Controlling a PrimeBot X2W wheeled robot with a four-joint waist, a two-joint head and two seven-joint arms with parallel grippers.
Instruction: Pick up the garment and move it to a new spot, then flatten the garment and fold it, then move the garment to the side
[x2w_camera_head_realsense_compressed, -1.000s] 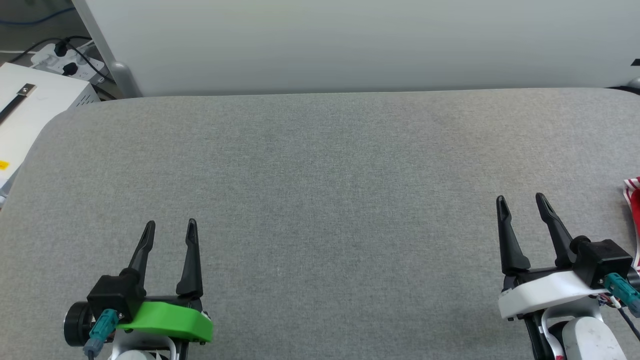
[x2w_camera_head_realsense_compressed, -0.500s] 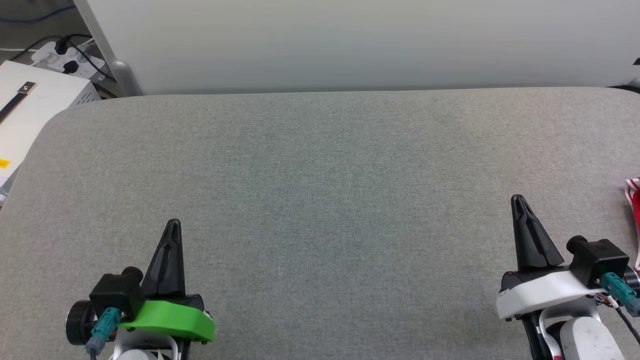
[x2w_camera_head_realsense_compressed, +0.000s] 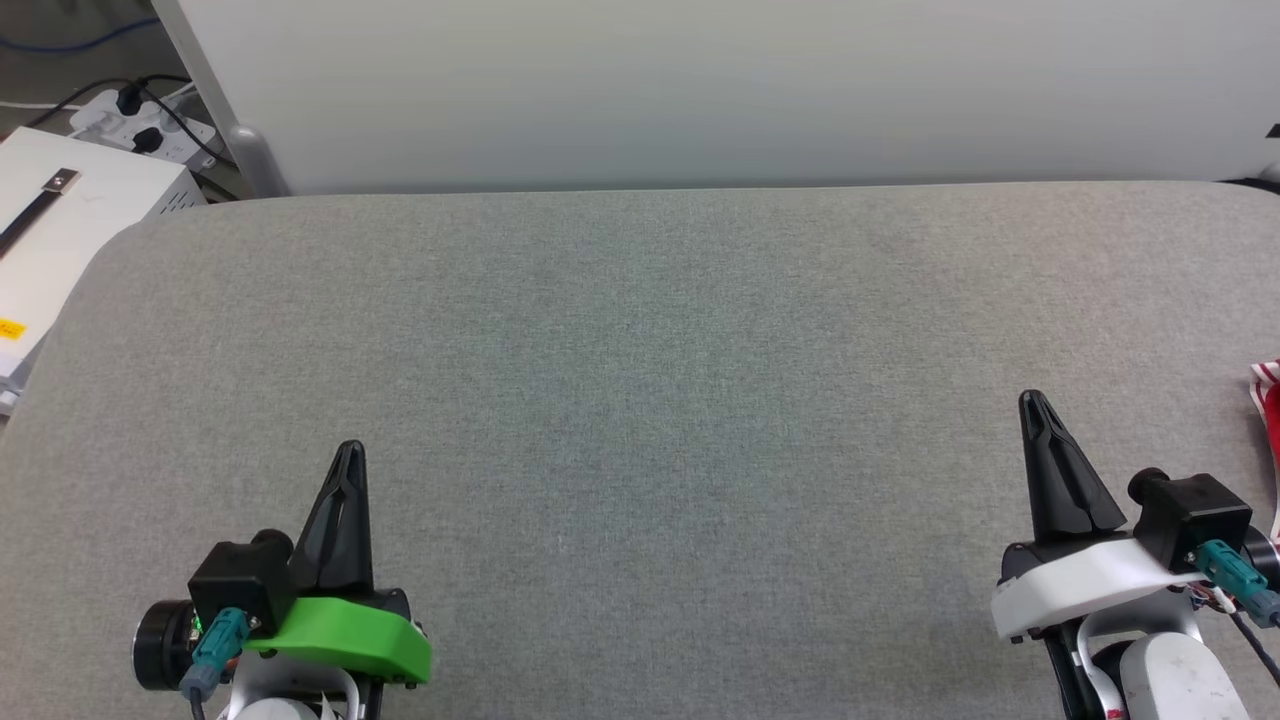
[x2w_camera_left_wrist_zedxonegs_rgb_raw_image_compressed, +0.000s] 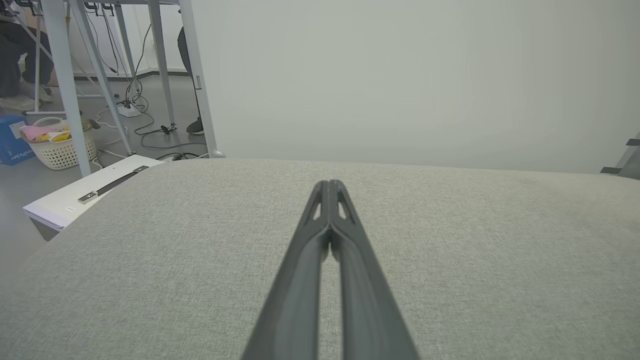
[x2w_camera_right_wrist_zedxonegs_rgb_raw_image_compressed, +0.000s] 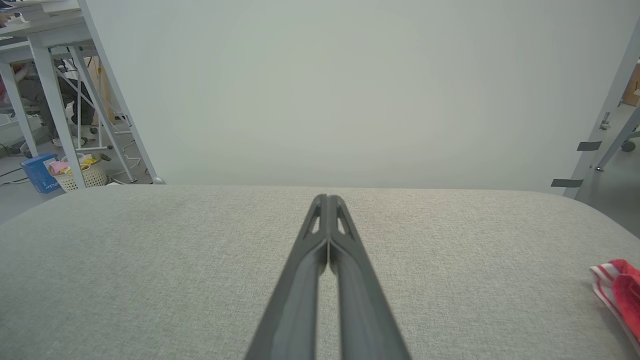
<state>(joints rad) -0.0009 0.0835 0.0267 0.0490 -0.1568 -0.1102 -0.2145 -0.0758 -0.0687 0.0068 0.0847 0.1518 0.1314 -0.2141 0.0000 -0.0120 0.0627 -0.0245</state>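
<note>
Here, in the head view, the left end effector (x2w_camera_head_realsense_compressed: 349, 455) is hovering well above the grey padded desk (x2w_camera_head_realsense_compressed: 640, 380), well apart from the garment (x2w_camera_head_realsense_compressed: 1268, 400), with its two dark fingers pressed together and nothing between them. The right end effector (x2w_camera_head_realsense_compressed: 1032, 405) is sitting nearer the garment, also fully closed and empty. Only a red and white striped scrap of the garment is peeking in at the desk's right edge, beyond the right end effector.

In the left wrist view, the left end effector (x2w_camera_left_wrist_zedxonegs_rgb_raw_image_compressed: 328, 186) is pointing across bare desk (x2w_camera_left_wrist_zedxonegs_rgb_raw_image_compressed: 450, 250) toward a pale screen, its fingers meeting at the tips. A white basket (x2w_camera_left_wrist_zedxonegs_rgb_raw_image_compressed: 62, 150) is standing on the floor, far from the garment's side.

In the right wrist view, the right end effector (x2w_camera_right_wrist_zedxonegs_rgb_raw_image_compressed: 327, 200) is showing the same closed, empty state, and the garment (x2w_camera_right_wrist_zedxonegs_rgb_raw_image_compressed: 620, 295) is lying on the desk (x2w_camera_right_wrist_zedxonegs_rgb_raw_image_compressed: 150, 260) off to its right, striped trim toward the fingers.

The cloth is looking soft, light and limp, so it is likely to sag and bunch when lifted. The striped hem nearest the right end effector seems the firmest place to pinch, once the fingers are opening.
</note>
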